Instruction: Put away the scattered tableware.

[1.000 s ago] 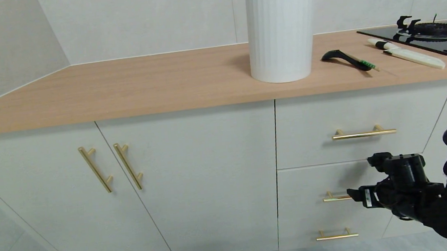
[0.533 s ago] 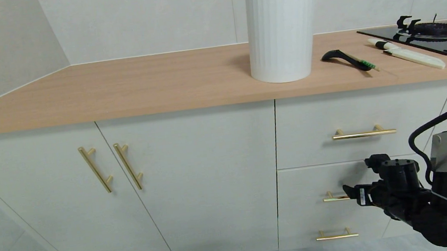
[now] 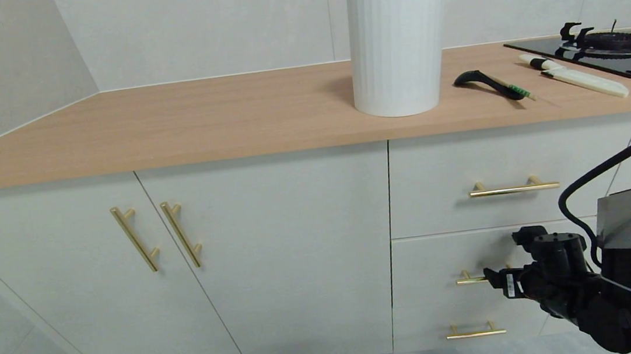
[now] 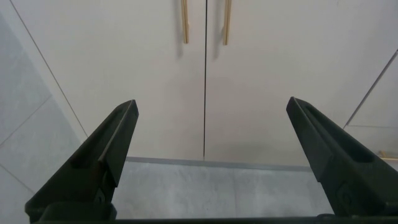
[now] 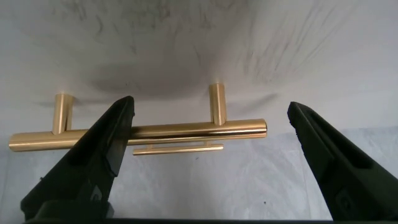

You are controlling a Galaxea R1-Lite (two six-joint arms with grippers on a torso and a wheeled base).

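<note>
A black-handled utensil and a white knife lie on the wooden counter, to the right of a tall white ribbed container. Below them is a stack of drawers with gold bar handles. My right gripper is at the right end of the middle drawer's handle. In the right wrist view this gripper is open, its fingers either side of the gold handle, close in front of it. My left gripper is open and holds nothing, facing the double cabinet doors low down.
A gas hob sits at the counter's far right, just behind the knife. The top drawer handle and bottom drawer handle lie above and below my right gripper. Two cabinet door handles are to the left. Grey floor lies below.
My right arm has shifted left and in toward the drawer front, bringing its open gripper up to the middle drawer's handle. The things on the counter have not moved.
</note>
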